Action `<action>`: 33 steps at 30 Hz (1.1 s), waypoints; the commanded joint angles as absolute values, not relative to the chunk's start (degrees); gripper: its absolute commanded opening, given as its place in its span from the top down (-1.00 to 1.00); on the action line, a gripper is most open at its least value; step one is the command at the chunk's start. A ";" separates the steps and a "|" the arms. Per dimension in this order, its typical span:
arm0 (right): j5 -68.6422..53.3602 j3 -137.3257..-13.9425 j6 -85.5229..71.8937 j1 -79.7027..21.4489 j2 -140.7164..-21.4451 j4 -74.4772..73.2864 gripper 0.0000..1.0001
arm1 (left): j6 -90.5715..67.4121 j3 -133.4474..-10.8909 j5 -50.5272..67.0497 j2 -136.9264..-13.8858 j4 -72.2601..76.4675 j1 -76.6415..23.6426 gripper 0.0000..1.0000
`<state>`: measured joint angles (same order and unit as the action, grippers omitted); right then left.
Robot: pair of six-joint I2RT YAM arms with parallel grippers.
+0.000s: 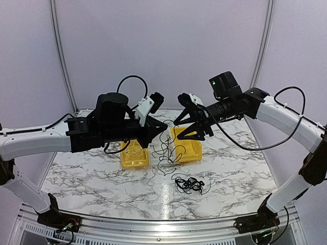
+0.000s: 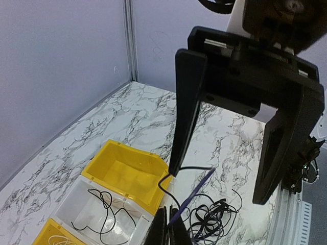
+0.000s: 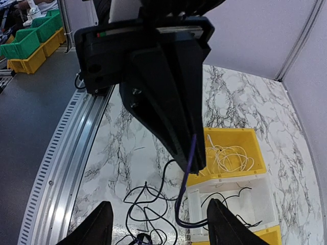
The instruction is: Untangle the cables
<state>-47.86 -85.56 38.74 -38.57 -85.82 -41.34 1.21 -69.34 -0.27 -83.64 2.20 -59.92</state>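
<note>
The marble desk point(image 1: 87, 178) has bare room along its left, right and near edges, with a row of bins point(image 1: 193, 153) at mid-desk, yellow ones at the ends. Above the bins the two arms meet tip to tip. The left gripper point(image 1: 164, 128) has its fingers pinched on a thin cable point(image 3: 189, 158) whose strands dangle over the bins, while the right gripper point(image 1: 178, 130) is spread wide. More cables point(image 1: 190, 185) lie bunched on the desk just in front of the bins.
</note>
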 commanded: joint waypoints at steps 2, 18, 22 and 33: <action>-46.74 -85.31 38.56 -40.71 -86.08 -40.37 -0.19 | -2.01 -66.82 1.30 -80.09 8.23 -60.12 1.00; -53.56 -87.53 30.11 -41.86 -87.28 -36.93 1.00 | -6.94 -63.00 -5.58 -84.48 15.41 -60.12 0.73; -59.11 -88.99 27.79 -41.86 -86.86 -37.54 1.00 | -13.50 -61.52 -13.42 -89.48 23.21 -60.12 0.34; -66.44 -99.07 30.68 -39.87 -85.39 -45.14 1.00 | -25.08 -54.35 -16.83 -102.13 34.51 -60.37 0.54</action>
<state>-61.71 -93.06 29.10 -41.10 -87.02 -41.58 -19.05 -58.35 -14.66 -100.86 28.40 -59.96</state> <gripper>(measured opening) 0.021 0.245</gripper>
